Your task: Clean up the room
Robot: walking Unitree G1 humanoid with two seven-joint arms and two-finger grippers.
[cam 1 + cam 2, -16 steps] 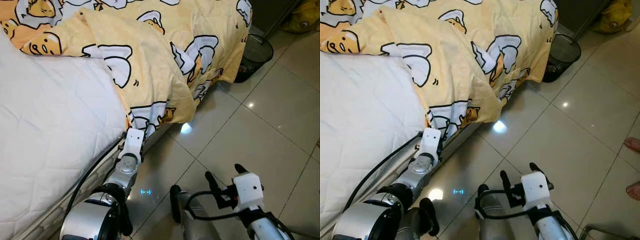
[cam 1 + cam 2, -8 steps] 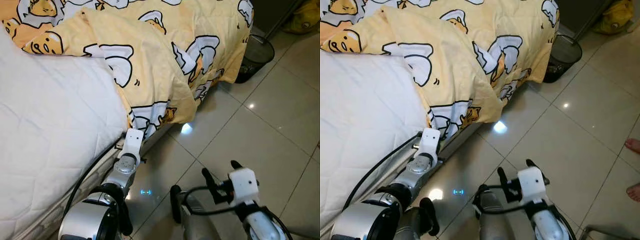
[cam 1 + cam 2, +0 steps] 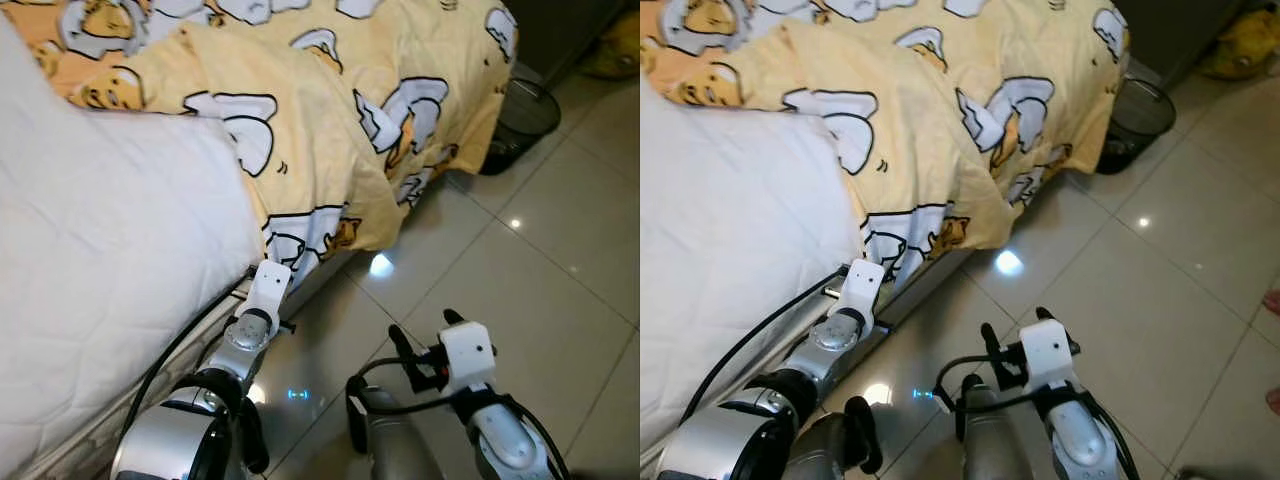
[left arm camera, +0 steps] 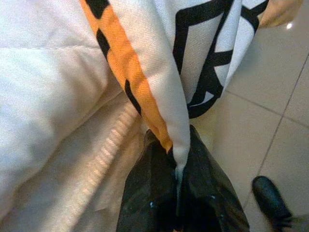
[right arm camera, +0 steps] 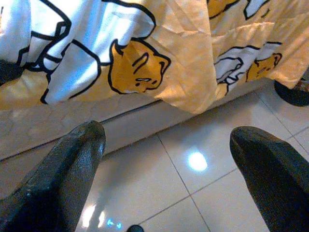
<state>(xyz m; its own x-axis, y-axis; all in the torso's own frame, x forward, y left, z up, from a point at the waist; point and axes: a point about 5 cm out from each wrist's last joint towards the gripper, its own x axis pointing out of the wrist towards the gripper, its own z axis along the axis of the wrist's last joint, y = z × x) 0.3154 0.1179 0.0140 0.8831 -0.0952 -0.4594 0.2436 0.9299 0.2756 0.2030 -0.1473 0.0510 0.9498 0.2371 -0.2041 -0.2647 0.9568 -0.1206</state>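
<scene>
Bed (image 3: 90, 300): white quilted mattress, largest item, along my left side. Its long edge runs beside the tiled floor (image 3: 530, 290).

Duvet (image 3: 330, 110): yellow, printed with white and orange cartoon figures. It covers the far part of the bed and hangs over the bed's edge and far corner, down toward the floor. The near part of the mattress is bare. One hem corner drops over the edge just ahead of my left wrist.

Floor: glossy pale tiles with light reflections, one bright spot just off the hanging duvet corner.

Bin (image 3: 522, 118): dark mesh, standing on the floor at the bed's far corner, just beside the hanging duvet.

Left gripper (image 4: 178, 193): at the bed's edge, under the duvet's hanging corner. In the wrist view my two black fingers (image 4: 145, 193) are pressed together on the duvet's hem, a thin fold of fabric pinched between them. Jaws narrow, holding the duvet.

Right gripper (image 3: 422, 340): low over the floor, well apart from the bed's edge, pointing toward the hanging duvet. In the wrist view its fingers (image 5: 72, 159) stand far apart with bare tile between them. Jaws wide, holding nothing.
</scene>
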